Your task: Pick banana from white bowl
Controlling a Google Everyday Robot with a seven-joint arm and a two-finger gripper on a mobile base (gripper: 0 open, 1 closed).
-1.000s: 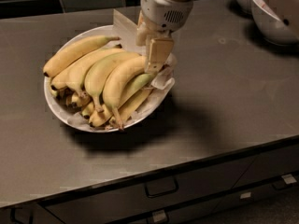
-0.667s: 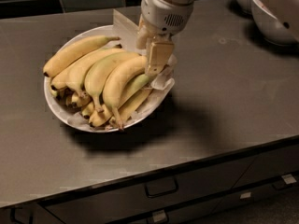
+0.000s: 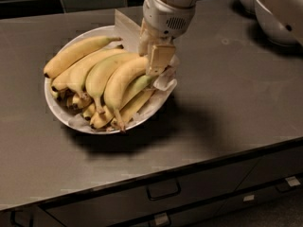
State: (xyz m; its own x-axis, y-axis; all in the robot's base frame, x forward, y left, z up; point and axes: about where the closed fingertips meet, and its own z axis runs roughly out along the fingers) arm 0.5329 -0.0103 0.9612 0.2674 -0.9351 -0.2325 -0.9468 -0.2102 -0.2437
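banana (image 3: 118, 82), the thick, strongly curved yellow one, lies on top of the pile in the white bowl (image 3: 56, 109). its brown stem tip points toward the front edge of the bench and its other end is tucked under the gripper (image 3: 158, 64). the bowl sits left of the bench's middle, nearer the back edge than the front. the gripper is down at the bowl's right side, over the banana's upper end. whether it is closed on the fruit cannot be told from this angle.

to do this step well, i judge the grip should span the banana's thickness and stay clear of the paler greenish banana (image 3: 138, 86) pressed just beneath, so only one fruit comes up. the crinkled paper liner (image 3: 164, 83) bulges right beside the gripper and could get pinched or dragged. a hold this near one end will probably let the heavy stem end droop. a slow, straight lift before any sideways travel seems wise, keeping away from the other white bowls (image 3: 277, 18) at the back right corner.
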